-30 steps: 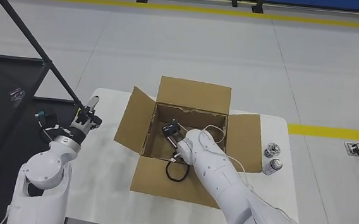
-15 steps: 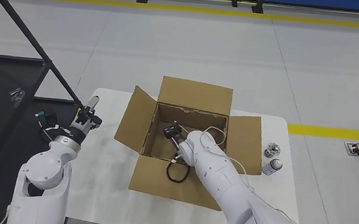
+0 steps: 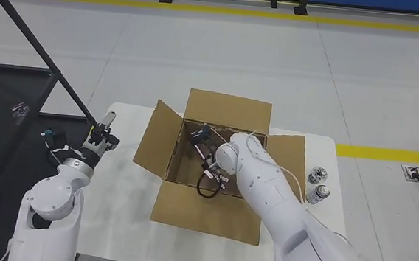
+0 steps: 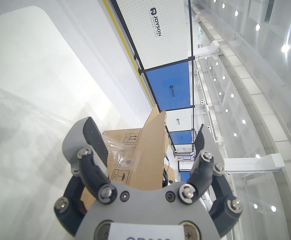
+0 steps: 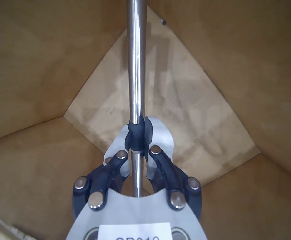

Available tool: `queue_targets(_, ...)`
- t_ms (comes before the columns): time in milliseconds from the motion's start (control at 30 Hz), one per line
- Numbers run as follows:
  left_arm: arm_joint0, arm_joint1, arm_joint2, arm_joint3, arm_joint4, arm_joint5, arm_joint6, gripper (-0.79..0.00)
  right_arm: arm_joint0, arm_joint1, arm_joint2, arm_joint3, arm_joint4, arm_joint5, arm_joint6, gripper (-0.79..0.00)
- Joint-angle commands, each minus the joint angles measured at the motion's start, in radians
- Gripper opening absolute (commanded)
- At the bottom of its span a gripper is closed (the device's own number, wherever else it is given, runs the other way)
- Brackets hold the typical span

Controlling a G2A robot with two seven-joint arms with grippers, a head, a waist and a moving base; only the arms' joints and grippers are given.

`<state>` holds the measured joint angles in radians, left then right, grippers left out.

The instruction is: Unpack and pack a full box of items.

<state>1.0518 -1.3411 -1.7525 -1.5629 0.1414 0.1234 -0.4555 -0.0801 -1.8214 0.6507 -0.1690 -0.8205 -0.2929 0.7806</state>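
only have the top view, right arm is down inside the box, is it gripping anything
observer: yes, the right wrist view shows the right gripper shut on a shiny metal rod, over bare cardboard.
operator: ok and the left gripper out by the table edge, loaded or free
observer: free, the left gripper is open with nothing between its fingers, and it faces a box flap.
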Motion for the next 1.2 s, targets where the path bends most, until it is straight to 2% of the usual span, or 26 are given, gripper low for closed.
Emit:
queue_targets(0,0.0,0.0,0.0,0.0,0.0,0.0,0.0,0.0,0.011,0.006,0.004,-0.004,0.001,-0.034,0.021,-0.785)
queue_targets(167,0.0,0.0,0.0,0.0,0.0,0.0,0.0,0.0,0.033,0.024,0.018,-0.016,0.012,-0.11,0.066,-0.785)
queue_targets(467,0.0,0.0,0.0,0.0,0.0,0.0,0.0,0.0,0.057,0.074,0.056,-0.043,0.031,-0.198,0.048,-0.785)
queue_targets(667,0.0,0.0,0.0,0.0,0.0,0.0,0.0,0.0,0.049,0.121,0.094,-0.108,0.048,-0.226,0.026,-0.785)
queue_targets(800,0.0,0.0,0.0,0.0,0.0,0.0,0.0,0.0,0.022,0.161,0.124,-0.202,0.04,-0.193,0.031,-0.785)
queue_targets(900,0.0,0.0,0.0,0.0,0.0,0.0,0.0,0.0,-0.022,0.201,0.161,-0.332,0.028,-0.158,0.057,-0.785)
queue_targets(1000,0.0,0.0,0.0,0.0,0.0,0.0,0.0,0.0,-0.107,0.256,0.224,-0.55,-0.003,-0.11,0.105,-0.785)
queue_targets(1167,0.0,0.0,0.0,0.0,0.0,0.0,0.0,0.0,-0.384,0.357,0.407,-1.117,-0.105,-0.011,0.257,-0.785)
